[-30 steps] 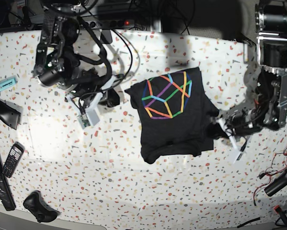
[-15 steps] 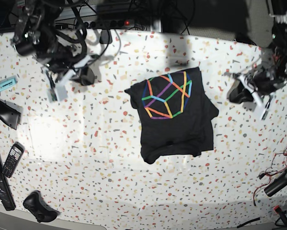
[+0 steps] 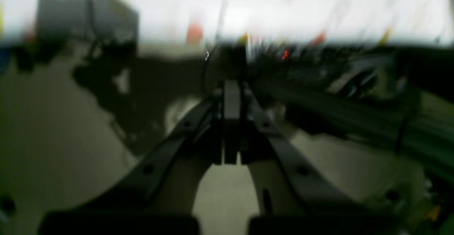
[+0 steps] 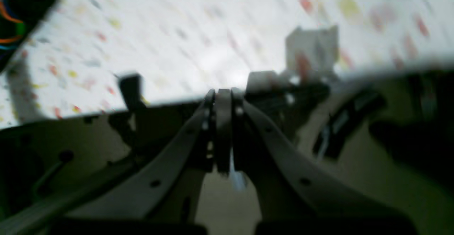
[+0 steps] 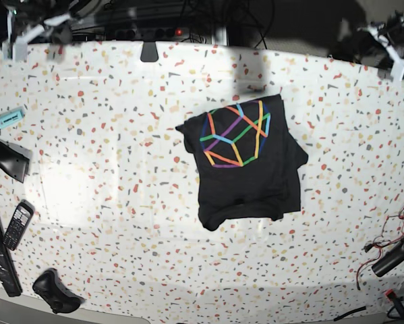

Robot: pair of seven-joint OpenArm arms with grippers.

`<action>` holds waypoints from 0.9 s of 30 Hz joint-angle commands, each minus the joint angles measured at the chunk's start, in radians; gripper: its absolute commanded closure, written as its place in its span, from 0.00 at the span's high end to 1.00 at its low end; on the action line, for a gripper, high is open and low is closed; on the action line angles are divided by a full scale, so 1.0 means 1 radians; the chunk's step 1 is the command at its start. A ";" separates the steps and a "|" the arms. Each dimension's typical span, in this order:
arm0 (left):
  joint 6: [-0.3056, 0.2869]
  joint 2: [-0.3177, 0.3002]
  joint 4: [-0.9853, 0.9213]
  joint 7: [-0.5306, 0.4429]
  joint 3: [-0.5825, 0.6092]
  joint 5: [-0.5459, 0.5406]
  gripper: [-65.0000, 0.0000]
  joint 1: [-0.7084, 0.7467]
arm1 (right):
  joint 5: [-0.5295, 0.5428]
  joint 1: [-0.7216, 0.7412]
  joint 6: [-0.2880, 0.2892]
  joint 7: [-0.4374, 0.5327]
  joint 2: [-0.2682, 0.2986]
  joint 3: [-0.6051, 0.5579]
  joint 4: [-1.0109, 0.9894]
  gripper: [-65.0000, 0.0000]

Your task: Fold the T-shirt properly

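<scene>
Both arms have pulled right back from the shirt since a moment ago, up to the far corners of the table, while the cloth itself has not shifted.

Seen from its wrist camera, the left gripper (image 3: 231, 121) has its jaws pressed together with nothing between them; the picture is badly smeared, showing the bright table edge, dark shapes and a small red light beyond the tips. From the right wrist, the right gripper (image 4: 223, 128) is likewise pressed together and empty, with the speckled tabletop (image 4: 198, 32) blurred past it and a sliver of the coloured print at the upper left edge.

Only the base camera shows the whole layout. There the left gripper (image 5: 397, 50) sits at the far right corner and the right gripper (image 5: 26, 37) at the far left corner, both partly cut off by the frame. The T-shirt (image 5: 245, 162) lies folded into a rough rectangle near the middle of the terrazzo table (image 5: 121, 223), print side up, well apart from both arms.

Along the table's left edge lie a turquoise highlighter (image 5: 7, 119), a black handset with a keypad (image 5: 17, 225) and, near the front corner, a dark game controller (image 5: 53, 291).
</scene>
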 commanded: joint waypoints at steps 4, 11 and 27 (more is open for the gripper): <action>-0.002 -0.001 0.002 -0.009 -0.007 -0.013 0.00 0.101 | -0.015 -0.092 0.009 0.014 -0.055 0.039 0.016 0.00; -0.052 0.061 -0.193 -0.094 0.005 0.076 0.00 0.100 | -0.061 -0.111 0.011 0.016 -0.045 0.020 -0.135 0.00; 0.146 0.111 -0.888 -0.484 0.339 0.536 0.00 -0.190 | -0.199 0.231 0.005 0.302 0.445 -0.443 -1.362 0.00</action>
